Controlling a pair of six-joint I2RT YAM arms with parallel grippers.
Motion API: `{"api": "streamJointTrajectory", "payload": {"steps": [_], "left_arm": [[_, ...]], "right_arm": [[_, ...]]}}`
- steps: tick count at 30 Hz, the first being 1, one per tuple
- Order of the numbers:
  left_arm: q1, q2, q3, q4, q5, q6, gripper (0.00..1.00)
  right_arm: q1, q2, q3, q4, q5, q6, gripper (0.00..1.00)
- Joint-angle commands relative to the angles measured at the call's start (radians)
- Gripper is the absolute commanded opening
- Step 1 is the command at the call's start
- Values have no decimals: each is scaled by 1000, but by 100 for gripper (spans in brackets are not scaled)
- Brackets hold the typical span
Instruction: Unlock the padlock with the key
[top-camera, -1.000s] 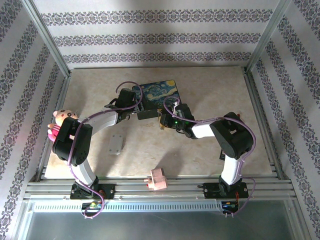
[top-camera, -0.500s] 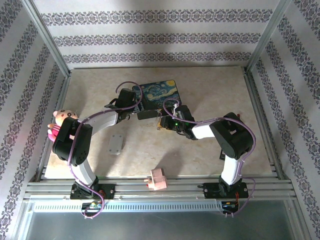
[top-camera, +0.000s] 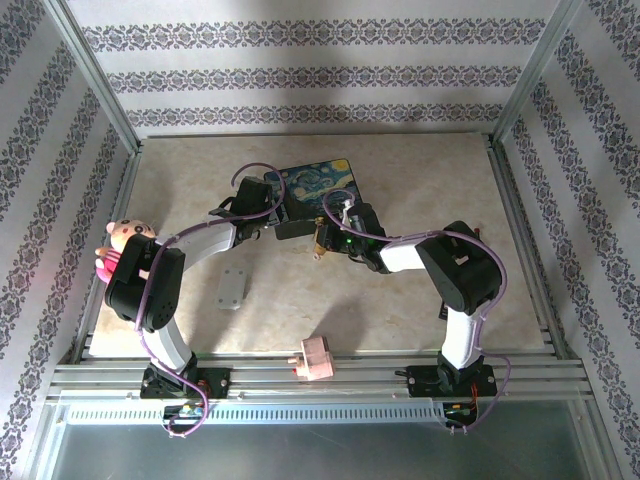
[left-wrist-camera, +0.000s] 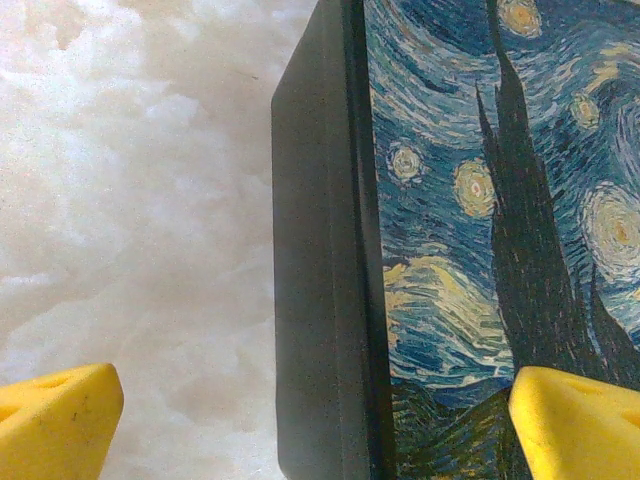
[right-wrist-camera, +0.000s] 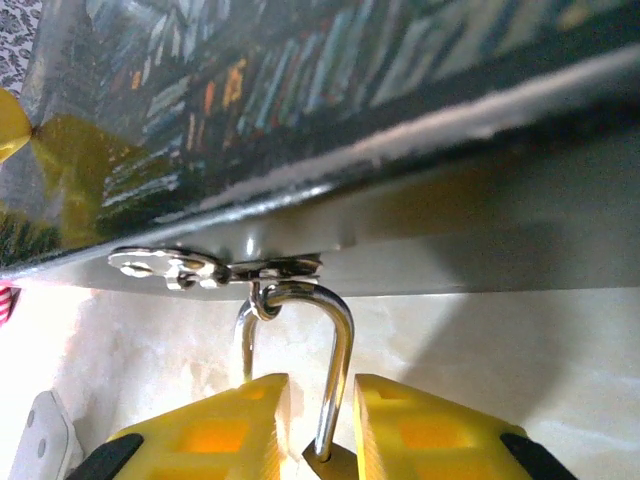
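The dark blue starry-night tin (top-camera: 318, 187) lies at the middle back of the table. The padlock's (right-wrist-camera: 335, 465) thin silver shackle (right-wrist-camera: 340, 330) hangs from the tin's latch ring (right-wrist-camera: 262, 270). A corner of its brass body shows between my right gripper's (right-wrist-camera: 320, 440) yellow fingers (right-wrist-camera: 430, 430). They stand close on either side of it, not yet shut on it. My left gripper (left-wrist-camera: 320, 430) is open, straddling the tin's (left-wrist-camera: 330, 250) dark side edge, one fingertip (left-wrist-camera: 60, 420) over the marble. The key is hidden.
A grey rectangular plate (top-camera: 233, 289) lies front left of the tin. A pink block (top-camera: 316, 359) sits at the near rail. A small doll (top-camera: 122, 240) lies beside the left arm. Metal frame posts and patterned walls enclose the marble table (top-camera: 430, 180).
My right gripper has slid left along the tin's front to the latch, and its jaws have narrowed around the padlock. The left arm has stayed still.
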Motion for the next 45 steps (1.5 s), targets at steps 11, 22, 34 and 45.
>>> {"api": "streamJointTrajectory", "payload": {"steps": [11,22,34,45], "left_arm": [[-21,4,-32,-52,16,4,99],[-23,-3,-36,-54,13,4,99],[-20,-7,-41,-56,3,2,99],[-20,-14,-40,-63,-6,1,99]], "right_arm": [[-22,56,-6,93,-13,74,17],[-31,99,-35,192,-21,149,6],[-36,99,-64,293,-24,205,0],[-51,73,-108,383,10,274,0]]}}
